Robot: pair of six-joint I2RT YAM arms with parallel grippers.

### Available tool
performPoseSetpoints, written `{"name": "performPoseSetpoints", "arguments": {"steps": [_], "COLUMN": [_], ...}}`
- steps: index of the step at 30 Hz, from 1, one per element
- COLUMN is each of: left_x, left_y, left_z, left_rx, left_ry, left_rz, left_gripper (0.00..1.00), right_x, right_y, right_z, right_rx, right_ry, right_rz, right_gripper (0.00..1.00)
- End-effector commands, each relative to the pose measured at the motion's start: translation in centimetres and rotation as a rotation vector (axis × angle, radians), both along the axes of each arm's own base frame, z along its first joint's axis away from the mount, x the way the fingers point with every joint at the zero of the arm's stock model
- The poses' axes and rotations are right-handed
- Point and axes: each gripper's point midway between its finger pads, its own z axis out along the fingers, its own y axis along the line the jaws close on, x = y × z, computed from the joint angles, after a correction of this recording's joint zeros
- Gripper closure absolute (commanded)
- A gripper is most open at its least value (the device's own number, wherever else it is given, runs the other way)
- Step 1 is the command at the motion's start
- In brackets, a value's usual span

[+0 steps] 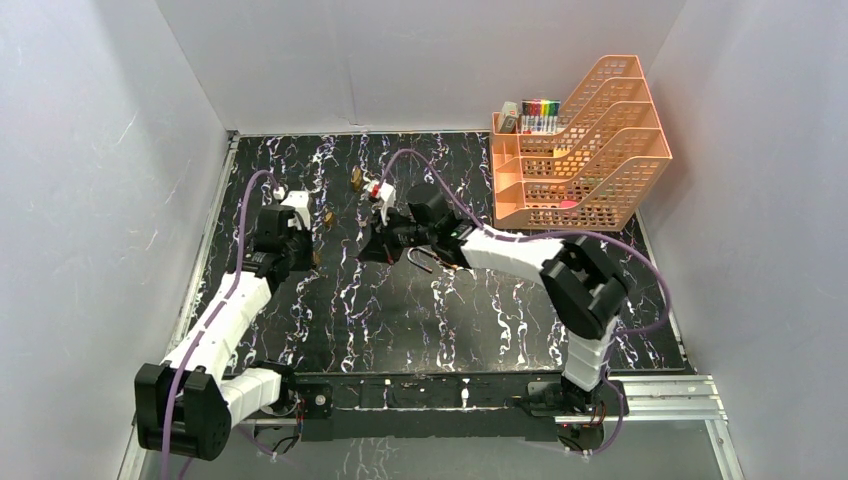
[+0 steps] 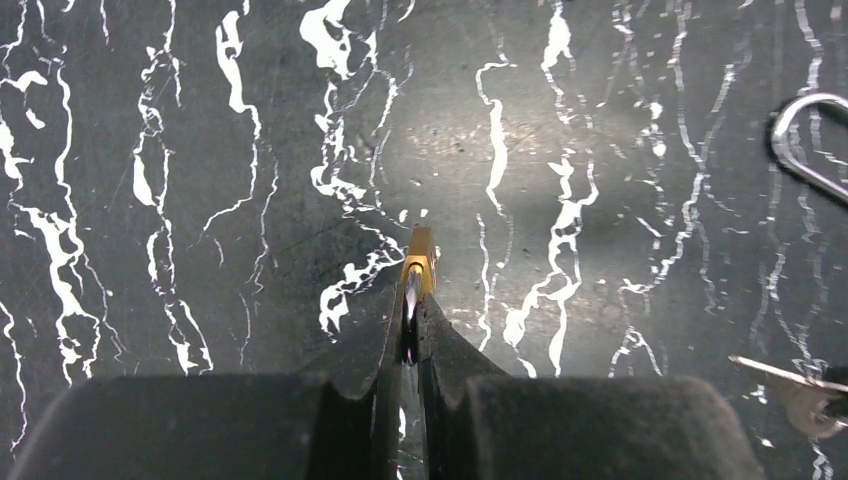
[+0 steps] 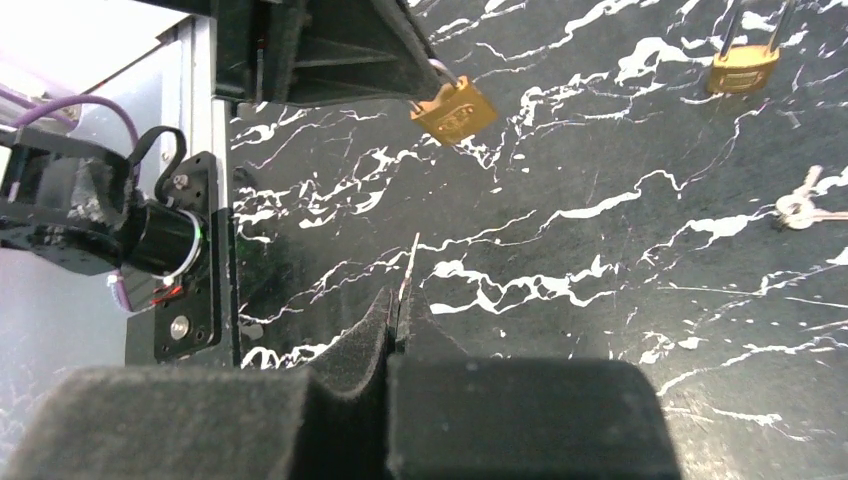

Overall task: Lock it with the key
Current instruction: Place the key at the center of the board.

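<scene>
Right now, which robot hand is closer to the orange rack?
Right. The right gripper is mid-table, left of the orange rack; the left gripper is even farther left.

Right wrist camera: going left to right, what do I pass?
Black motor unit off the table edge → brass padlock held up by its shackle → loose padlock → spare keys. The key in the right pincer overlaps the brass padlock, so it is left out.
</scene>
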Motion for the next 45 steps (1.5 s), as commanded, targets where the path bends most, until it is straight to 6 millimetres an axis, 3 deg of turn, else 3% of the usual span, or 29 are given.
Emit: {"name": "performPoseSetpoints", "arguments": {"steps": [1,7,11,16,23,33,40,45], "left_x": [1.8,4.0,5.1,5.8,6.4,6.1,6.0,6.1], "left_y": [1.3,1.8,2.0,3.2,3.1,2.5,2.6,2.6], "left_z": [-0.1,-2.3,-2.7,-2.8,-4.1,-5.8,-6.1,-6.0], "left_rx": [0.051,0.052,0.024,0.045,0.025,0.014,0.016,0.013], "left_ry": [-0.066,-0.012,-0.005,-0.003,0.028,0.099,0.126,0.13], "left_rz": [0.035,0.043,0.034,0.048,0.038,-0.013,-0.006,-0.003], "left_gripper": [1.0,1.0,1.0,1.0,1.0,1.0,1.0,0.91], "right_x": [1.4,3.1,3.4,3.9,4.3,6.2,7.4,7.7], "right_y": [2.8,4.9,6.2,7.2,7.9,7.9,8.0,8.2], "right_z": [2.3,-0.8,-3.8,-6.9,-10.1,-11.4,-11.1,-10.7], "right_rx": [0.102,0.071,0.039,0.002,-0.041,-0.071,-0.079,-0.08], "right_ry": [0.002,0.086,0.136,0.182,0.219,0.184,0.151,0.135], "right_rz": [0.022,-0.011,-0.01,-0.026,-0.049,-0.153,-0.197,-0.197], "right_gripper": [1.0,1.0,1.0,1.0,1.0,0.99,0.85,0.68]}}
